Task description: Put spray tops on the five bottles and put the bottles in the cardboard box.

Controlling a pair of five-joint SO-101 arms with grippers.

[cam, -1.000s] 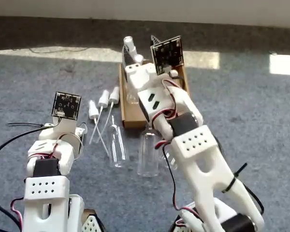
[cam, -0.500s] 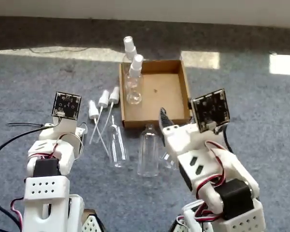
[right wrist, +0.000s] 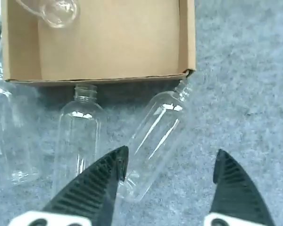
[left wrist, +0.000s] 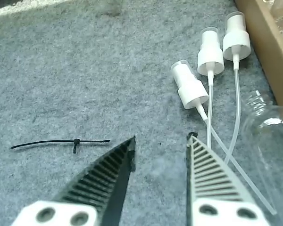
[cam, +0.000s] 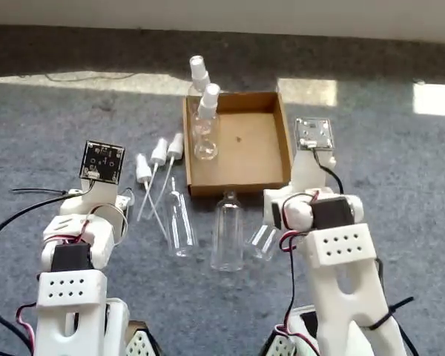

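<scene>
Black ribbed plastic, spread wide: my right pincer (right wrist: 170,188) hangs released with nothing in it. The base of a clear tilted bottle (right wrist: 156,136) lies under the gap, on the grey carpet (right wrist: 245,94) just in front of the cardboard box (right wrist: 99,76). I judge it is placed so that it can close on that bottle next. A second bottle (right wrist: 81,134), also open-necked, lies just beside it, and a third bottle (cam: 178,219) lies farther along. My left pincer (left wrist: 160,157) is likewise released and empty, low over the carpet near the three spray tops (left wrist: 211,59). Their tubes trail toward it, handy for picking one up. A black cable tie (left wrist: 61,141) lies off to the side. In the box one capped bottle (cam: 205,126) already lies, and the other capped bottle (cam: 198,72) sits at its far edge.
</scene>
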